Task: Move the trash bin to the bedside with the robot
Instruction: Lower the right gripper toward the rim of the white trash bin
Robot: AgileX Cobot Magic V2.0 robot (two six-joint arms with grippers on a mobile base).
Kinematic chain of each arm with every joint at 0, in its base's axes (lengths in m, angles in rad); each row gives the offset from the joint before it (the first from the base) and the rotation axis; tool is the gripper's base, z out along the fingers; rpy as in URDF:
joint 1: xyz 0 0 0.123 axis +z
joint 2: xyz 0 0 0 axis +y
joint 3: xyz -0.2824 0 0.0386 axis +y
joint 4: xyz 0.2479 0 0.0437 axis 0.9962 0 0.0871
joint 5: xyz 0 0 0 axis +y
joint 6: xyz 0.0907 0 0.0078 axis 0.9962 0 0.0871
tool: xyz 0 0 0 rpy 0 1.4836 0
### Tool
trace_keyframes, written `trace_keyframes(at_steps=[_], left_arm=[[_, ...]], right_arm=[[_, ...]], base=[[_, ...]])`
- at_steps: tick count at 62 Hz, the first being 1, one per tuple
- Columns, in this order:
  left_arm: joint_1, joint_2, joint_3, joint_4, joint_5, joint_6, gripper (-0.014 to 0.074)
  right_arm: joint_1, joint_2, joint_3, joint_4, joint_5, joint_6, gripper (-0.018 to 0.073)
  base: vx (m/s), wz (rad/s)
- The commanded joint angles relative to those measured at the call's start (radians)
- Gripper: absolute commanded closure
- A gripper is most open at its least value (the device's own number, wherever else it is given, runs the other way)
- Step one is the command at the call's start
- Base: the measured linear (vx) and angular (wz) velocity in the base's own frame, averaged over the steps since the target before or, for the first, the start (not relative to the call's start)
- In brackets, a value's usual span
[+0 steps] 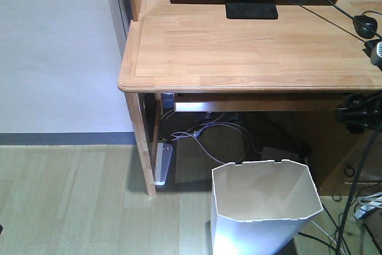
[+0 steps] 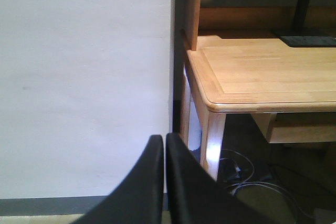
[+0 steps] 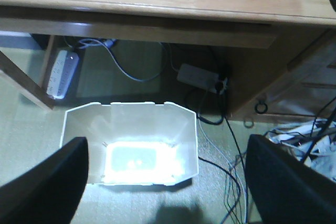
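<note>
Two grippers checked. Found right gripper [image 3: 165, 141] spread wide, holding nothing, hanging above trash bin [image 3: 131, 145], open mouth facing up between the fingers. Found left gripper [image 2: 164, 138] with fingers pressed together, empty, aimed at wall [image 2: 84, 77] and tabletop [image 1: 239, 46] corner, well apart from bin. Judged right arm nearer. Located bin upright on floor, before tabletop front edge, right of desk leg [image 1: 142, 141], power strip [image 1: 163, 162] and cables behind. Noted rim's longer side running parallel to tabletop edge, in line with finger spread. Saw no bedside. Read no brand, label or writing.
</note>
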Motion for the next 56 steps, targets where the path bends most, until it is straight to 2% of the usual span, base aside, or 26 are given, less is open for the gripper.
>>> trace_keyframes(at_steps=[1, 9, 18, 23, 32, 36, 40, 56], left_arm=[[-0.006, -0.011, 0.029, -0.004, -0.073, -0.009, 0.0602], [-0.006, -0.011, 0.029, -0.004, -0.073, -0.009, 0.0602], [-0.006, -0.011, 0.029, -0.004, -0.073, -0.009, 0.0602], [-0.006, -0.011, 0.029, -0.004, -0.073, -0.009, 0.0602], [-0.006, -0.011, 0.029, -0.004, -0.073, -0.009, 0.0602], [-0.006, -0.011, 0.029, -0.004, -0.073, -0.009, 0.0602], [-0.006, -0.011, 0.029, -0.004, -0.073, -0.009, 0.0602], [-0.006, -0.011, 0.029, -0.004, -0.073, -0.009, 0.0602]], right_arm=[[-0.067, 0.038, -0.049, -0.02, -0.038, 0.0, -0.0013], [-0.178, 0.084, -0.05, 0.058, -0.069, -0.058, -0.0013], [-0.246, 0.161, -0.057, 0.219, -0.09, -0.257, -0.0013], [-0.281, 0.24, -0.076, 0.331, -0.065, -0.356, -0.0013], [-0.345, 0.41, -0.134, 0.57, 0.022, -0.601, -0.0013], [-0.363, 0.485, -0.161, 0.636, 0.045, -0.697, -0.0013], [-0.375, 0.541, -0.183, 0.666, 0.023, -0.757, -0.0013], [-0.374, 0.741, -0.191, 0.638, -0.252, -0.886, -0.0013]], base=[[0.0, 0.0], [0.0, 0.0], [0.0, 0.0], [0.0, 0.0], [0.0, 0.0], [0.0, 0.0], [0.0, 0.0], [0.0, 0.0]])
